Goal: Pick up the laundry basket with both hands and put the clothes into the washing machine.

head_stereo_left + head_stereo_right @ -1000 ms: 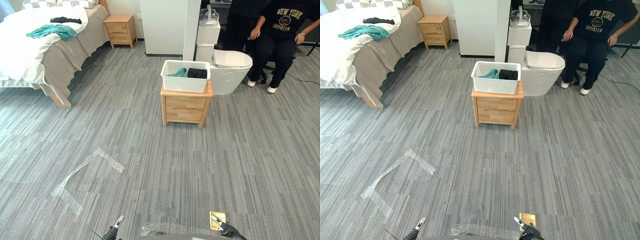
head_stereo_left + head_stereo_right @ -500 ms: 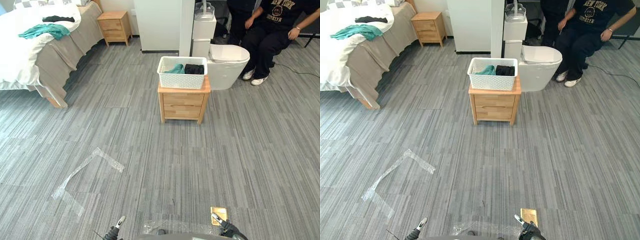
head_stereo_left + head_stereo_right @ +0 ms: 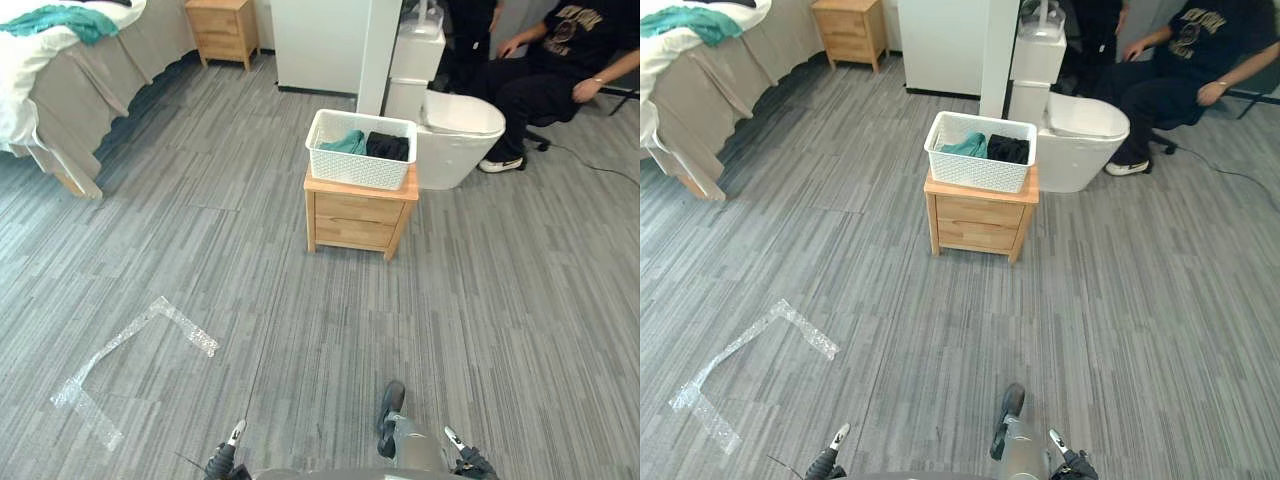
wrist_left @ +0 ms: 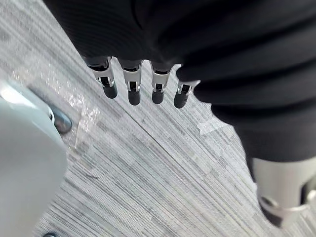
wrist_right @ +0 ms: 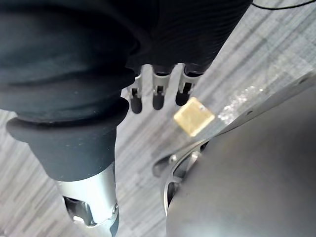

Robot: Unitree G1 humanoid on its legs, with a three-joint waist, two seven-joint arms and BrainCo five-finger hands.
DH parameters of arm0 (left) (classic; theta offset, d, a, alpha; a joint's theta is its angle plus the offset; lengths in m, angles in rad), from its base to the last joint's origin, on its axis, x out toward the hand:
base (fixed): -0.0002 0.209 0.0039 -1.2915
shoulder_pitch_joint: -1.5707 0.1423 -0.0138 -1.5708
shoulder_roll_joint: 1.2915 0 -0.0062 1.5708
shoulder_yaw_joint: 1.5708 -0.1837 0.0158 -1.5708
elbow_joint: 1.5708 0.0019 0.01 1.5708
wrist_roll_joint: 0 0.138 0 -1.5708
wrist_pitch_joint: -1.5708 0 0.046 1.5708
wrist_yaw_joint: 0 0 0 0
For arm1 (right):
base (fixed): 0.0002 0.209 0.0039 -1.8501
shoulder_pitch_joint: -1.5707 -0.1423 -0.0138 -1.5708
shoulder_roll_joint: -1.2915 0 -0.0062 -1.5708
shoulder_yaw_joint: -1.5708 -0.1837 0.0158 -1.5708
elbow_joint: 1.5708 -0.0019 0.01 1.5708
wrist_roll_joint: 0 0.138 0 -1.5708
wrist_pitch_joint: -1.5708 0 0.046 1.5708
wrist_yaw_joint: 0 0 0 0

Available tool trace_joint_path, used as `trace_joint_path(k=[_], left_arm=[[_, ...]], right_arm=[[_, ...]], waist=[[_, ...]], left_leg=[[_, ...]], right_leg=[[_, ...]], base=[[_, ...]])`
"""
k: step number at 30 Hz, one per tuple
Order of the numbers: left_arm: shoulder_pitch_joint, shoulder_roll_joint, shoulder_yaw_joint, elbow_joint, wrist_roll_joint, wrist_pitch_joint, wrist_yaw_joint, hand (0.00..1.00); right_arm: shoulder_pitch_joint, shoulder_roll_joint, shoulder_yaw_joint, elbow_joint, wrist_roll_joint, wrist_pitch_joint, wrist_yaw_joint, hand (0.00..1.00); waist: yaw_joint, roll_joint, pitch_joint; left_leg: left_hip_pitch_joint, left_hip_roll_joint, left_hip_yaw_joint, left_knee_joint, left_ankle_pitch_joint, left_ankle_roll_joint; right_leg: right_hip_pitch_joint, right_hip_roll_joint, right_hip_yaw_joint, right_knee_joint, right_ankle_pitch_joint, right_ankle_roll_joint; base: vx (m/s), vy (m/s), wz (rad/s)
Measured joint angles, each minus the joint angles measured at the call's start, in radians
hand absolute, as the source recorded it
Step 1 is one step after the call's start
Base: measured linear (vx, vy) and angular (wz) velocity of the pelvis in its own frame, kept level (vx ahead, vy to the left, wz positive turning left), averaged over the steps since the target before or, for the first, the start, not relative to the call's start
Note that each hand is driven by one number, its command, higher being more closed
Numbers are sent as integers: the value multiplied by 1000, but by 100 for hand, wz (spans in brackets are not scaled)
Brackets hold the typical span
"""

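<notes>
Laundry basket [image 3: 361, 148] on a small wooden table [image 3: 358, 212], well ahead of the robot.
We see the white basket covering the table's top from edge to edge, with teal and black clothes [image 3: 389, 146] inside. It lies straight ahead, well apart from both hands. Its long side runs left to right, so one short end faces each arm. The left hand [image 4: 133, 85] and right hand [image 5: 158, 93] hang low over the floor, fingers straight and relaxed, holding nothing. Neither looks nearer. We judge the robot must walk closer before either arm can reach. A white lidded appliance [image 3: 458, 135] just behind the table is a toilet.
</notes>
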Motion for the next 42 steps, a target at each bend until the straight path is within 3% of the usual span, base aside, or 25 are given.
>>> trace_joint_path(k=[2, 3, 4, 5, 6, 7, 9, 10, 12, 14, 16, 17, 18, 19, 20, 22, 24, 28, 31, 33, 35, 37, 38, 39, 42], left_arm=[[-15, -14, 37, 1, 27, 2, -15, 0], [-22, -29, 59, -1, 35, 7, -21, 0], [-25, -31, 68, -1, 36, 12, -21, 0], [-21, -25, 68, -2, 37, 18, -20, 0], [-12, -20, 51, -13, 39, 19, -18, 0], [-12, -18, 37, -24, 39, 19, -19, 0], [-13, -5, -20, -90, 33, 15, -19, 0], [-11, 0, -49, -131, 26, 6, -19, 0], [-10, 2, -65, -151, 20, -3, -18, 0], [1, -1, -63, -151, 2, -4, -9, 0], [22, -7, -60, -149, -5, -4, 3, 0], [42, -3, -45, -148, -6, -4, 7, 0], [62, 1, -41, -147, -9, -5, 10, 0], [62, 12, -35, -149, -16, -9, 9, 0], [54, 20, -40, -144, -16, -10, 11, 0], [45, 25, -39, -132, -18, -10, 10, 0], [37, 25, -54, -120, -22, -7, 8, 0], [1, 29, -57, -126, -26, -4, 5, 0], [-28, 8, -22, -128, -45, -4, 6, 0], [-48, 3, 21, -127, -46, -8, 5, 0], [-44, -8, 70, -126, -42, -13, 6, 0], [-26, -16, 96, -126, -35, -15, 8, 0], [-7, -13, 109, -121, -30, -16, 9, 0], [4, -18, 134, -116, -26, -15, 13, 0], [21, -44, 147, -75, -27, -12, 18, 0]], right_arm=[[-7, -2, -42, 9, 2, 1, -1, 0], [-11, -5, -90, 11, 2, 2, -1, 0], [-15, -3, -100, 6, 3, 3, -2, 0], [-15, 0, -95, -2, 4, 2, -2, 0], [-25, -1, -66, -2, 10, 4, -8, 0], [-31, -3, -40, -2, 14, 5, -16, 0], [-90, 2, 106, -3, 45, 2, -34, 0], [-134, -2, 161, -7, 54, -1, -38, 0], [-193, -4, 209, -26, 62, -8, -39, 0], [-250, 5, 245, -90, 82, -26, -38, 0], [-242, 12, 257, -125, 90, -41, -39, 0], [-223, 28, 273, -129, 90, -46, -38, 0], [-204, 50, 284, -126, 90, -45, -39, 0], [-195, 62, 284, -127, 90, -45, -37, 0], [-188, 67, 278, -126, 89, -45, -36, 0], [-161, 66, 252, -111, 88, -44, -32, 0], [-130, 61, 201, -76, 87, -43, -28, 0], [-46, 59, 159, -77, 73, -29, -13, 0], [-9, 47, 115, -82, 73, -28, -15, 0], [-1, 57, 89, -68, 78, -25, -15, 0], [-5, 66, 76, -42, 77, -25, -17, 0], [-11, 69, 81, -26, 77, -16, -17, 0], [-4, 79, 83, -18, 77, -15, -17, 0], [-5, 80, 79, -15, 77, -14, -17, 0], [-9, 52, 45, -34, 82, -15, -17, 0]], waist=[[-9, 26, -10], [8, 41, -12], [8, 47, -12], [4, 47, -11], [31, 37, -1], [42, 39, 3], [71, -2, 36], [90, -26, 42], [111, -25, 43], [135, -23, 50], [137, -9, 46], [145, -25, 42], [141, -66, 23], [136, -90, 13], [136, -102, 7], [138, -111, 3], [124, -102, -2], [77, -81, 3], [77, -53, 0], [79, -67, -11], [81, -89, -24], [83, -97, -35], [84, -108, -52], [85, -107, -80], [84, -42, -100]], left_leg=[[-36, 65, -72, 125, 14, 19], [-92, 83, -105, 286, 76, 61], [-130, 86, -119, 384, 139, 65], [-196, 81, -134, 526, 275, 55], [-300, 71, -137, 770, 450, 0], [-336, 60, -136, 862, 416, -15], [-468, -15, -95, 1029, 294, -34], [-557, -57, -70, 1014, 252, -51], [-656, -77, -27, 912, 227, -65], [-708, -80, 60, 534, 237, -52], [-683, -88, 79, 246, 278, -13], [-642, -101, 96, 177, 417, -3], [-628, -130, 121, 182, 463, 22], [-626, -140, 132, 179, 447, 29], [-622, -149, 143, 195, 422, 50], [-559, -174, 165, 192, 381, 73], [-439, -192, 154, 159, 326, 96], [-281, -176, 101, 88, 298, 101], [-205, -131, 75, 38, 285, 80], [-200, -111, 47, 37, 264, 52], [-203, -110, 30, 38, 243, 29], [-204, -99, -2, 41, 224, -1], [-219, -96, -26, 45, 207, -29], [-245, -75, -41, 57, 196, -49], [-246, -31, -80, 18, 214, -86]], right_leg=[[-16, 53, -17, 133, 21, -22], [3, 79, -34, 175, -21, -76], [20, 94, -50, 187, -48, -94], [53, 110, -57, 191, -89, -111], [144, 154, -43, 152, -128, -138], [190, 173, -29, 126, -133, -147], [353, 191, 13, 34, -145, -166], [421, 194, 34, -18, -149, -172], [490, 205, 69, -79, -153, -171], [591, 201, 132, -156, -191, -119], [659, 193, 153, -171, -236, -104], [701, 166, 181, -153, -291, -88], [695, 138, 199, -95, -319, -104], [671, 116, 200, -53, -319, -112], [622, 97, 213, 49, -299, -126], [564, 64, 225, 241, -233, -81], [449, 40, 243, 575, -16, 56], [193, -7, 152, 988, -33, 55], [135, -54, 33, 769, -120, -24], [173, -53, -12, 414, -131, -34], [198, -52, 19, 209, -86, -61], [238, -52, 30, 129, -59, -57], [280, -48, 0, 55, -38, -26], [304, -22, -40, -12, -67, -22], [331, 37, -89, -83, -72, -36]], base=[[748, -426, 70], [582, -370, 19], [595, -369, 7], [772, -384, -8], [775, -367, -19], [887, -406, -42], [673, -312, -41], [545, -230, -45], [471, -123, -67], [618, 16, -89], [553, 130, -47], [647, 223, -40], [780, 246, -29], [763, 238, -10], [758, 232, -10], [604, 209, -6], [516, 179, 19], [384, 83, 37], [281, -8, 22], [183, -119, 41], [203, -249, 39], [215, -360, 41], [185, -440, 42], [170, -442, 36], [179, -338, 30]])
